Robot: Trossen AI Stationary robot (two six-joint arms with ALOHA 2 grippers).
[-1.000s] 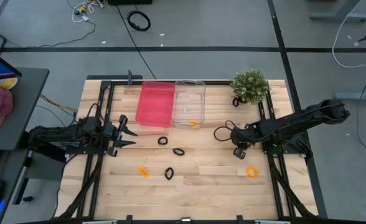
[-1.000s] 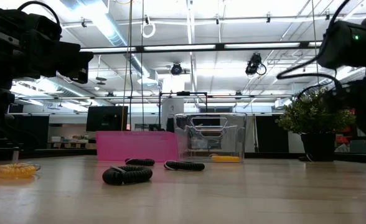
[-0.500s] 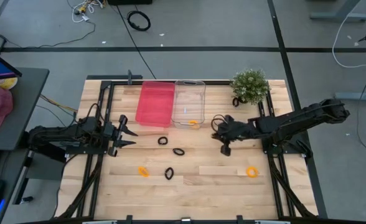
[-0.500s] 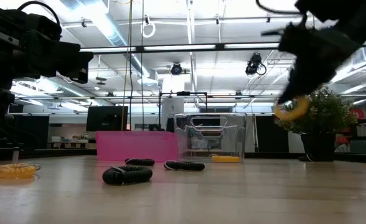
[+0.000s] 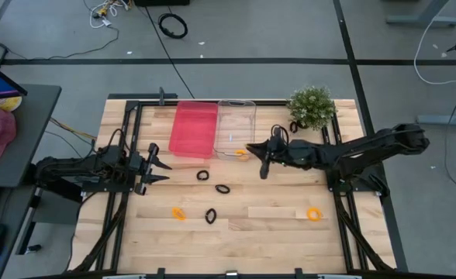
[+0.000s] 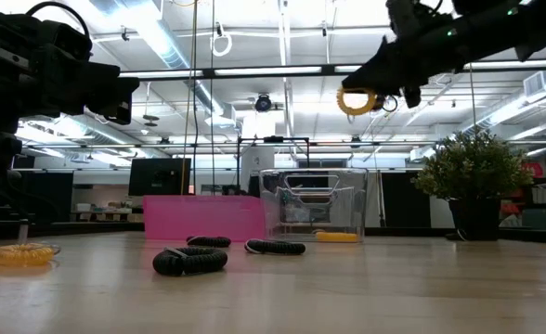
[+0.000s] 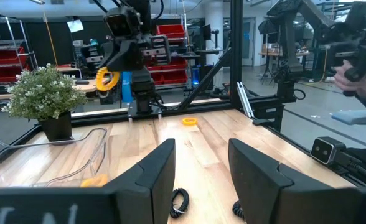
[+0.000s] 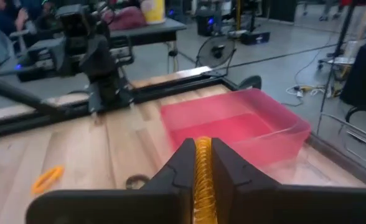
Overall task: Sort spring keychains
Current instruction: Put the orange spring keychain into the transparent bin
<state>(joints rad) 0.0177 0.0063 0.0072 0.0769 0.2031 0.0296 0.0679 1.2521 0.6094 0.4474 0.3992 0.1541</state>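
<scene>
My right gripper (image 5: pixel 253 151) is shut on an orange spring keychain (image 6: pixel 357 100), high above the table beside the clear bin (image 5: pixel 236 128). Another orange keychain (image 5: pixel 241 153) lies inside that bin. The pink bin (image 5: pixel 193 128) stands to the clear bin's left. Loose on the wood are three black keychains (image 5: pixel 203 176), (image 5: pixel 222 188), (image 5: pixel 210 215) and two orange ones (image 5: pixel 179 212), (image 5: pixel 314 214). My left gripper (image 5: pixel 154 164) waits open at the table's left side, touching nothing. My right gripper pinches the orange keychain's coil (image 8: pixel 202 171) between its two fingers (image 8: pixel 180 168). The fingers come from the table's right, slanting down. The ring is lifted clear and hangs at the fingers' lower end (image 6: pixel 357 100).
A potted plant (image 5: pixel 311 107) stands at the far right corner, with a small dark loop (image 5: pixel 294 126) at its foot. Black frame rails (image 5: pixel 127 124) run along the table's left and right sides. Open wood lies toward the near edge.
My right gripper has risen and travelled toward the table's left and far side, from low over the right half to beside the clear bin, carrying the orange keychain. The keychains on the table have stayed where they were.
</scene>
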